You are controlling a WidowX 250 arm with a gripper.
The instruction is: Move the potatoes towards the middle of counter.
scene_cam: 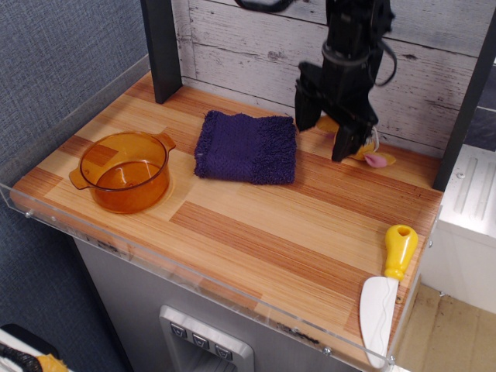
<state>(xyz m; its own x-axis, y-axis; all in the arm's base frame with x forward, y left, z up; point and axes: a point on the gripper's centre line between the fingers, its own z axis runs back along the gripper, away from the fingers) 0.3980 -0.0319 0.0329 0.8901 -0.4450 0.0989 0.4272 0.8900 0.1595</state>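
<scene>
One claw [327, 138], jaws spread wide over the potatoes [363, 150] at the tabletop [294, 232] rear, marks our approach step; closing on them comes next.

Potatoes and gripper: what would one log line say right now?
gripper: open, lowered over potatoes | potatoes: back of counter, not yet moved
</scene>
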